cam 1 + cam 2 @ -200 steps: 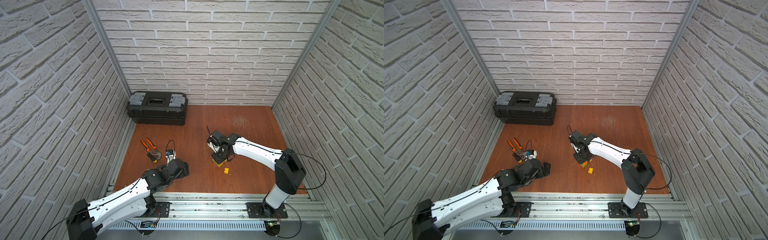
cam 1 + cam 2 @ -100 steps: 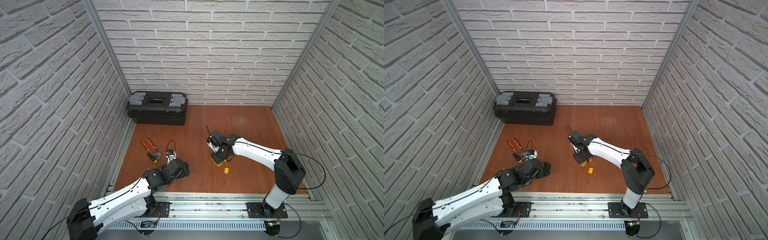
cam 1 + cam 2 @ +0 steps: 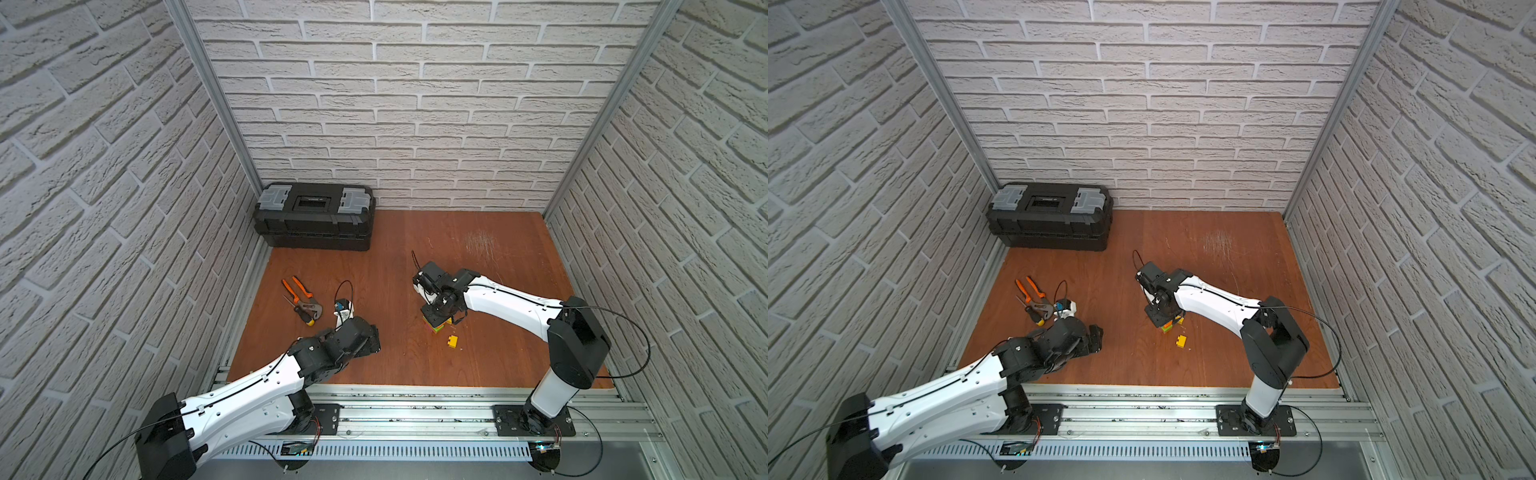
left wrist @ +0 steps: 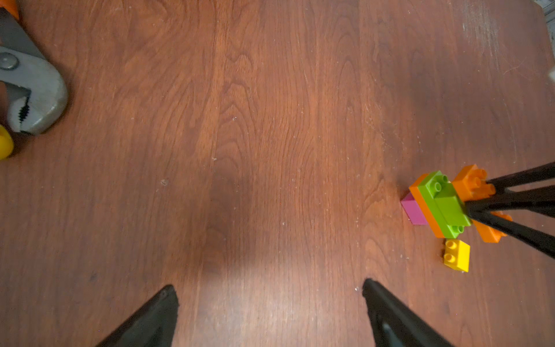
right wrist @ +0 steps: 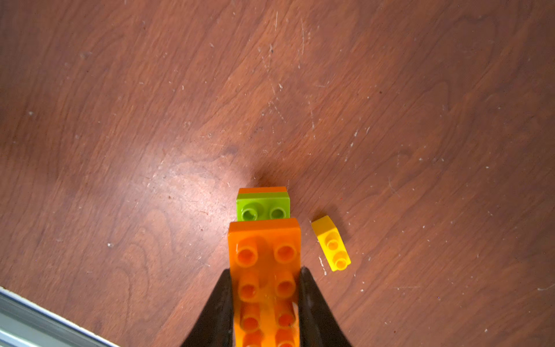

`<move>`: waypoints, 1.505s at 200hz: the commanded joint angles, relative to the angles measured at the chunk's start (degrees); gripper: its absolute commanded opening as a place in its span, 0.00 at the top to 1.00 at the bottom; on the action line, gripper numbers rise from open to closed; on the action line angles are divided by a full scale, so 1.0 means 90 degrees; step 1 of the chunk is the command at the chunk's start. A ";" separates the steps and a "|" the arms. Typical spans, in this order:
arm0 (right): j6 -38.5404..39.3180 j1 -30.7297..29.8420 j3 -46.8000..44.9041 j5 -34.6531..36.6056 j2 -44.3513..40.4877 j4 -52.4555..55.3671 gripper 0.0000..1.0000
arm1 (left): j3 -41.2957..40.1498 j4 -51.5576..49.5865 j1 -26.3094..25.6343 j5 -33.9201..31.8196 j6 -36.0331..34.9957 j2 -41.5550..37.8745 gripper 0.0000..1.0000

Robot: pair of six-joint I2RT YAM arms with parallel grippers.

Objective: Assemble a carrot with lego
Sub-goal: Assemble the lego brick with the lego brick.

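The carrot point(image 3: 435, 327) point(image 3: 1167, 326) is a small stack on the wooden floor: pink at the bottom, then orange, with a lime green brick point(image 4: 441, 204) point(image 5: 263, 207) on top. My right gripper point(image 5: 265, 272) point(image 3: 438, 309) is shut on a long orange lego brick point(image 5: 264, 249). It holds the brick over the stack, covering most of the green brick. I cannot tell whether the two touch. A loose yellow brick point(image 3: 453, 341) point(image 3: 1180, 340) point(image 4: 456, 255) point(image 5: 332, 243) lies beside the stack. My left gripper point(image 4: 269, 285) point(image 3: 372, 336) is open and empty, well left of the stack.
Orange-handled pliers point(image 3: 301, 297) point(image 3: 1034, 297) point(image 4: 33, 90) and a screwdriver with a yellow-ended black handle lie at the left, close to my left arm. A black toolbox point(image 3: 316, 216) point(image 3: 1050, 216) stands against the back wall. Brick walls close in three sides.
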State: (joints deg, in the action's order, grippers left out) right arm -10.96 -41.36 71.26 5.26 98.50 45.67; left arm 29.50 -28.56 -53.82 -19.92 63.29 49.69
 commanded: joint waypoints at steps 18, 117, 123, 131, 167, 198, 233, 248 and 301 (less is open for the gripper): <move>-0.0159 -0.0092 -0.0581 -0.0132 0.0595 -0.0396 0.98 | -0.0025 0.0137 -0.0046 0.0014 0.0068 0.0003 0.02; -0.0219 -0.0140 -0.0536 -0.0040 0.0693 -0.0302 0.74 | -0.0035 0.0192 -0.0055 0.0009 0.0078 0.0037 0.02; -0.0218 -0.0140 -0.0509 -0.0035 0.0661 -0.0274 0.70 | -0.0035 0.0194 -0.0055 0.0010 0.0078 0.0035 0.02; -0.0218 -0.0139 -0.0471 -0.0013 0.0612 -0.0224 0.67 | -0.0035 0.0201 -0.0055 0.0015 0.0078 0.0045 0.02; -0.0199 -0.0146 -0.0228 0.0053 0.0434 0.0018 0.53 | -0.0016 0.0214 -0.0055 0.0019 0.0064 0.0073 0.02; -0.0159 -0.0146 -0.0013 0.0107 0.0244 0.0203 0.44 | 0.0004 0.0224 -0.0059 0.0016 0.0057 0.0079 0.02; -0.0159 -0.0140 0.0256 0.0081 -0.0068 0.0419 0.33 | 0.0042 0.0233 -0.0060 0.0015 0.0021 0.0128 0.02; -0.0159 -0.0140 0.0410 0.0039 -0.0196 0.0556 0.30 | 0.0062 0.0233 -0.0059 0.0014 0.0009 0.0152 0.02; -0.0188 -0.0131 0.1054 -0.0076 -0.0537 0.1208 0.29 | 0.0111 0.0159 -0.0065 0.0012 -0.0025 0.0115 0.02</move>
State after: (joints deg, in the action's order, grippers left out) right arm -12.23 -42.22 78.22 5.45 96.64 52.53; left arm 29.52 -28.25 -54.08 -19.79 63.22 51.03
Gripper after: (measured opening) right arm 0.720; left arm 0.983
